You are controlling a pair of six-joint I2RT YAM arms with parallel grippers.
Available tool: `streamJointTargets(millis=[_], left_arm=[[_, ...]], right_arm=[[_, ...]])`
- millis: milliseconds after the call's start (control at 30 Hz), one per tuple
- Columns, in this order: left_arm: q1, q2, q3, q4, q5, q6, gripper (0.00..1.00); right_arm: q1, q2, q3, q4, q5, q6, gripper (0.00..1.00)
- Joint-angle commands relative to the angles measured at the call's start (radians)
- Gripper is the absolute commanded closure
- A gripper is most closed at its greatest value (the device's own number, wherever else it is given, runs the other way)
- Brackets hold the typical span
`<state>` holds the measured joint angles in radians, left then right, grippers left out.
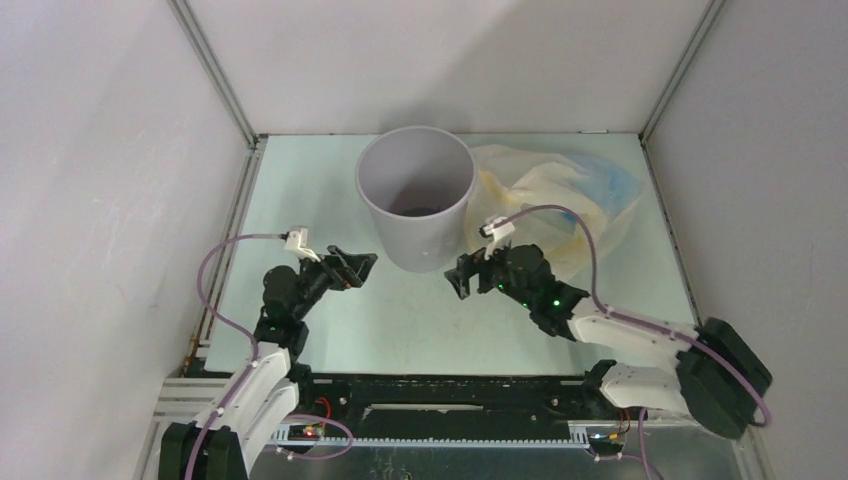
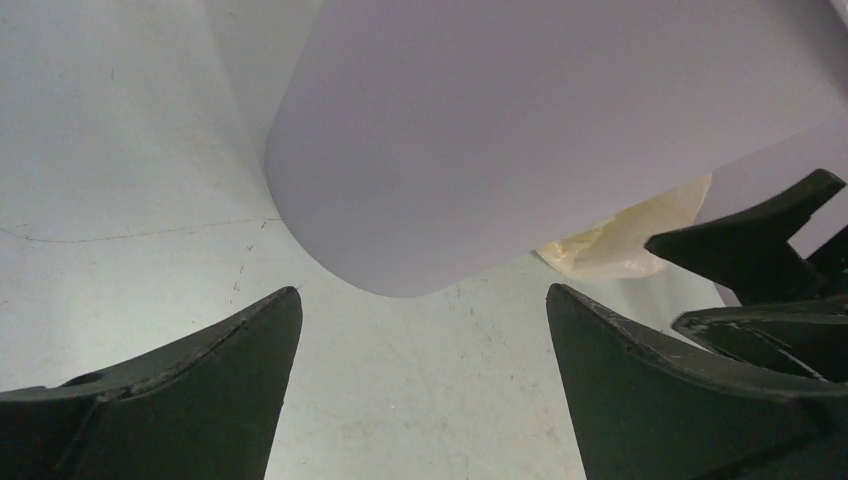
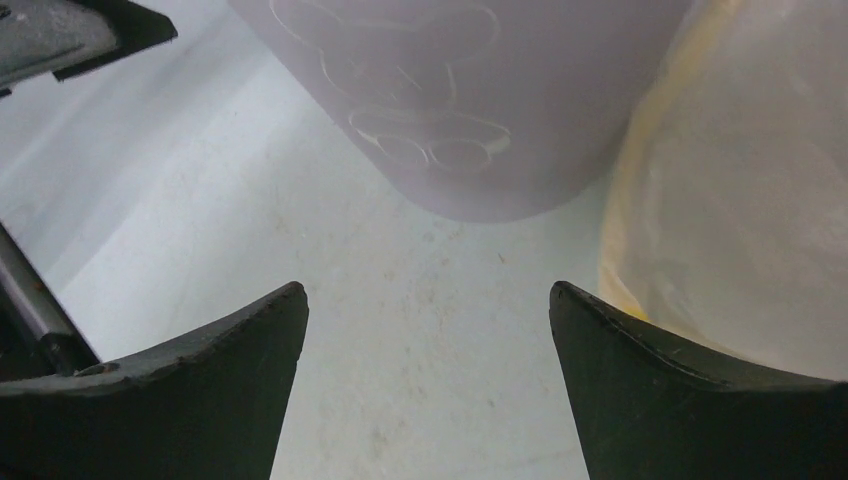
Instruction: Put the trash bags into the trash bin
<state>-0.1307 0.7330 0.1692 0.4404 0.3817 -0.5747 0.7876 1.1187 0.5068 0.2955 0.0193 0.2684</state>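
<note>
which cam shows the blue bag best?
Top external: the blue bag shows against the yellow bag, right of the bin. Left wrist shows only a yellow sliver behind the bin. Right wrist shows only yellow plastic, no blue.

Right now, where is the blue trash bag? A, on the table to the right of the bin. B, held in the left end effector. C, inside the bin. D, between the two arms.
A: the top view shows the blue trash bag on the table, right of the trash bin.
</note>
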Motion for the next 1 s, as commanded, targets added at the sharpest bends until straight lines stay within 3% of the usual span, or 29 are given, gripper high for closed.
streamJointTargets(millis=[0,267,400,533,633,767,967], left_arm=[[-0.007,-0.001,-0.004,0.04,0.026,0.026,0.0],[-0.007,-0.005,-0.006,0.035,0.007,0.021,0.0],[-0.007,0.0,-0.004,0.027,-0.001,0.026,0.0],[-0.007,0.015,-0.001,0.024,-0.005,0.028,0.0],[-0.007,0.046,0.008,0.026,0.014,0.029,0.0],[-0.034,0.092,0.024,0.049,0.039,0.036,0.04],[-0.209,0.152,0.073,0.05,-0.019,0.095,0.11]], right_arm=[[0.043,0.138,0.092,0.243,0.143,-0.008,0.07],[0.044,0.456,0.302,0.428,0.219,-0.001,0.11],[0.029,0.61,0.466,0.44,0.262,-0.028,0.13],[-0.03,0.7,0.561,0.452,0.208,0.041,0.13],[-0.068,0.664,0.564,0.405,0.164,0.081,0.13],[-0.073,0.53,0.53,0.255,0.145,0.009,0.1],[-0.09,0.269,0.439,0.028,0.141,-0.116,0.09]])
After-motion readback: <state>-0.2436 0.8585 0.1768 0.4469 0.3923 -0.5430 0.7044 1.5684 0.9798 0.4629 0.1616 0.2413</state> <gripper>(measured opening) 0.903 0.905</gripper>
